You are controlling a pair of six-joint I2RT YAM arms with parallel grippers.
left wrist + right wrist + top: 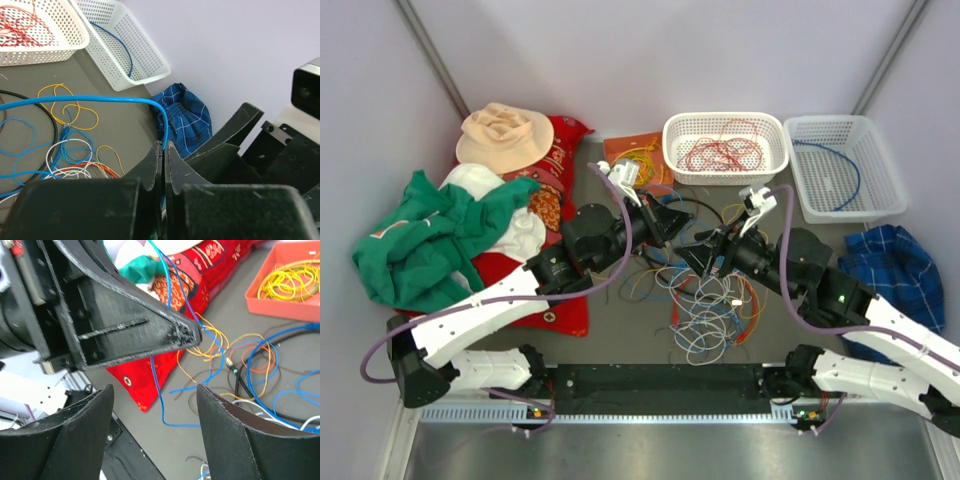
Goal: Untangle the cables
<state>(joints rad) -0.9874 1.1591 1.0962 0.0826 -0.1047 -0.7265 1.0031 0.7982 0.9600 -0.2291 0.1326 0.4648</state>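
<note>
The cables [712, 300] lie in a tangle of blue, yellow, orange, white and black loops on the grey table between the two arms. My left gripper [164, 145] is shut on a blue cable [100, 98] that arcs up from its tips and away to the left. In the right wrist view that same blue cable [156, 377] hangs down from the left gripper [192, 335]. My right gripper [154, 390] stands open just below it. The strand shows in the gap between its fingers [95, 410], and neither finger touches it. From above, the two grippers [665, 232] [708, 255] nearly meet over the tangle.
A white basket [772, 160] holds red cables and a second basket [885, 195] holds one blue cable. An orange tray [620, 150] holds yellow cables. A green garment [415, 245], a hat [505, 135] and a red cloth [565, 300] lie left. A blue plaid cloth [890, 265] lies right.
</note>
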